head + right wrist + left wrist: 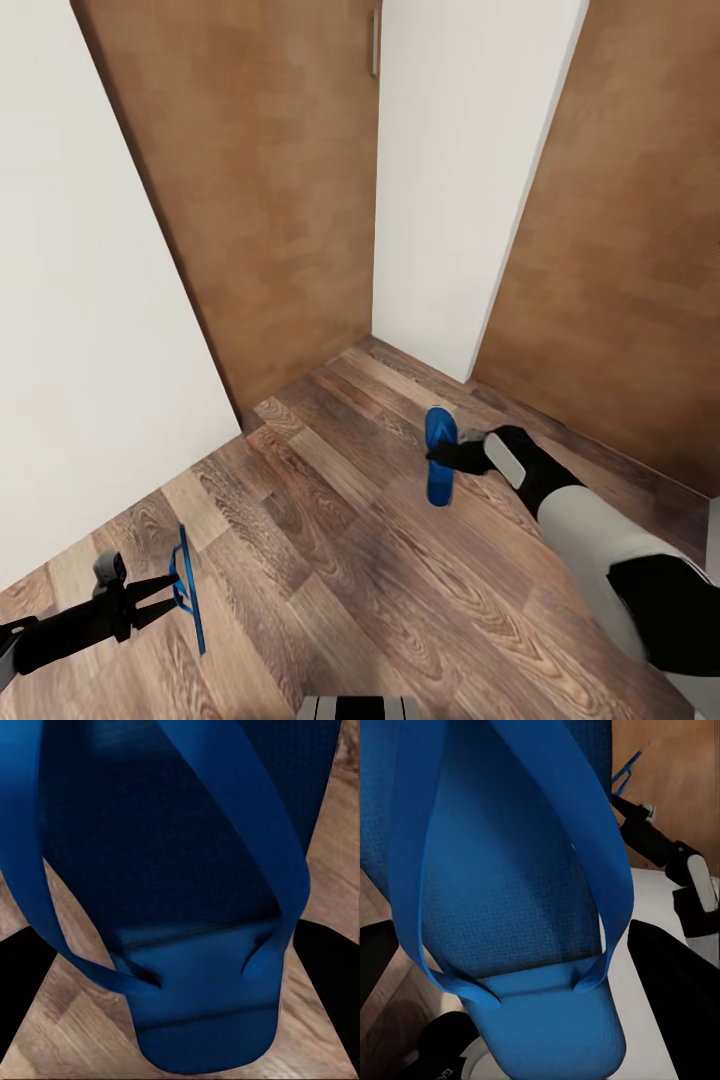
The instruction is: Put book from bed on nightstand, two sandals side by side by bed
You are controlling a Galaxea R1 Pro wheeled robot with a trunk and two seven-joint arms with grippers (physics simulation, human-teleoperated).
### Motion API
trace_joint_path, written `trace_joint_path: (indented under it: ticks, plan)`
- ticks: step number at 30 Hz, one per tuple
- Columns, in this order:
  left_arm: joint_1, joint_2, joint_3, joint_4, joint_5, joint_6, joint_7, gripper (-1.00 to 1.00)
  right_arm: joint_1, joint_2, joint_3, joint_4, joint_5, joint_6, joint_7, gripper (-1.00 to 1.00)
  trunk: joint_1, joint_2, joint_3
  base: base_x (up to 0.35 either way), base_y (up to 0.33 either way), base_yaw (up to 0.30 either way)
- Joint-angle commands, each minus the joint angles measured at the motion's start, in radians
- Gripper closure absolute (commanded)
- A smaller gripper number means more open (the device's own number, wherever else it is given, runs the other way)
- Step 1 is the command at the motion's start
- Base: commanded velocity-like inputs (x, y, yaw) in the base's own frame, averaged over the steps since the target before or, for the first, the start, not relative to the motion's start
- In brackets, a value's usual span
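A room in a home: plain white walls (pixel 90 330) meet at a corner, two tall brown wooden doors (pixel 270 190) stand in them, one with a slim metal handle (pixel 375 42), and a wood-plank floor (pixel 330 530) runs underneath.

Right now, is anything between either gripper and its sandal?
No. The left gripper is shut on one sandal, and the right gripper on the other sandal, both held above the floor. The bed isn't in sight.
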Motion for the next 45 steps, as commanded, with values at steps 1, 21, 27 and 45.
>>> trace_joint_path:
  ticks: [1,21,27,45]
  plan:
    - [0.000,0.000,0.000,0.000,-0.001,0.010,-0.004,1.00,0.013,-0.013,0.004,0.002,-0.001,-0.005,0.040,1.00,-0.001,0.000,0.003,0.000,0.000,0.000]
    - [0.000,-0.002,-0.001,0.000,-0.001,0.006,0.033,1.00,0.055,-0.060,0.003,0.358,-0.001,-0.260,0.450,1.00,-0.010,0.005,0.081,0.000,0.000,0.000]
    - [0.000,-0.002,0.000,0.000,-0.001,0.005,0.043,1.00,0.074,-0.081,0.004,0.478,-0.009,-0.367,0.553,1.00,-0.012,0.006,0.104,0.000,0.000,0.000]
    - [0.000,0.001,0.004,-0.001,0.000,0.002,0.097,1.00,0.179,-0.105,0.004,0.495,-0.023,-0.392,0.572,1.00,-0.018,0.009,0.150,0.000,0.000,0.000]
